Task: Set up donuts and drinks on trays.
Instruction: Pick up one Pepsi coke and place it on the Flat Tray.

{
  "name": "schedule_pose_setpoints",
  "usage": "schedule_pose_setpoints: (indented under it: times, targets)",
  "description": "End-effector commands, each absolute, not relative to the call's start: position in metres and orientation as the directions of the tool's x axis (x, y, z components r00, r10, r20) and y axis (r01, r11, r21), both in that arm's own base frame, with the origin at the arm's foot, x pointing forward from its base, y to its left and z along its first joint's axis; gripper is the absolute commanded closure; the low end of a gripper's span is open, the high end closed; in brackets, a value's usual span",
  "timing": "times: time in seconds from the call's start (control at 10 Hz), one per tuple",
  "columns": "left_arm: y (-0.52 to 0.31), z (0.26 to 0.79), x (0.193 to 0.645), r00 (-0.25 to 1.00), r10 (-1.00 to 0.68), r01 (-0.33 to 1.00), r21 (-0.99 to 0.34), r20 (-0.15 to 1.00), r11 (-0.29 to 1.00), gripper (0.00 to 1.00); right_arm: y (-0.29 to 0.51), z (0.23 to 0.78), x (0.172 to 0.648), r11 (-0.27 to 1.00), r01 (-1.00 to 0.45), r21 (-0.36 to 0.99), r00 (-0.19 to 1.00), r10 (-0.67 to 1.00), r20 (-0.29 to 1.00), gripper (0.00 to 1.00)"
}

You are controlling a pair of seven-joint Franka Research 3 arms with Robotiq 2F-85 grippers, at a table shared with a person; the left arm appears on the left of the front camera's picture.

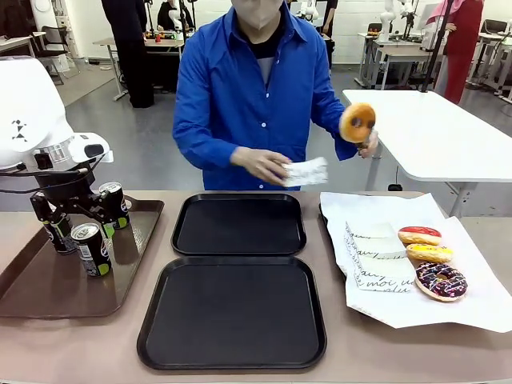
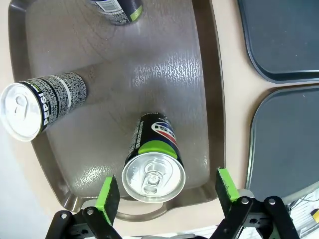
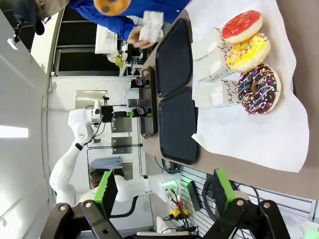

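Observation:
My left gripper hangs open over the brown tray, which holds three dark cans. In the left wrist view one can stands below, between the open green-padded fingers of the gripper; nothing is gripped. Two black trays lie bare in the middle. Red, yellow and chocolate-sprinkle donuts rest on white paper at the right. The person holds up a golden donut and a white paper bag. My right gripper is open, well apart from the donuts.
Two other cans stand on the brown tray near the left gripper. White paper with flat paper bags covers the right of the table. The person stands at the far edge.

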State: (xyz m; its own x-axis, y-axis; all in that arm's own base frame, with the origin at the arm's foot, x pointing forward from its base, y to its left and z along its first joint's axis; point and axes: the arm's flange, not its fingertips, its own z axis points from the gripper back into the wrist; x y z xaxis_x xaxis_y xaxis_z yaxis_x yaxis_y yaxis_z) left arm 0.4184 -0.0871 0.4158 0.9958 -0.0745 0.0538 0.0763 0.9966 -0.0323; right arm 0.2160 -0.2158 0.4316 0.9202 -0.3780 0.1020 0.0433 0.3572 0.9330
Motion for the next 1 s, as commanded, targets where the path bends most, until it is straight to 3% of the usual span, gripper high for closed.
schedule_pose_setpoints:
  times: [0.0,0.2,0.5,0.9]
  targets:
    - [-0.088,0.414,0.420,0.995,-0.074,0.076,-0.031,0.069,0.997,0.00,-0.217,0.431,0.214,0.344,0.032,0.938,0.921,-0.375,0.107,0.00]
    - [-0.087,0.416,0.418,0.996,-0.074,0.076,-0.032,0.054,0.997,0.00,-0.217,0.431,0.214,0.344,0.032,0.938,0.921,-0.375,0.107,0.00]
    - [-0.091,0.407,0.418,0.983,-0.125,0.119,0.053,0.133,0.991,0.00,-0.217,0.431,0.214,0.344,0.032,0.938,0.921,-0.375,0.107,0.00]
    - [-0.094,0.391,0.418,0.987,-0.136,0.131,0.062,0.087,0.989,0.00,-0.217,0.431,0.214,0.344,0.032,0.938,0.921,-0.375,0.107,0.00]
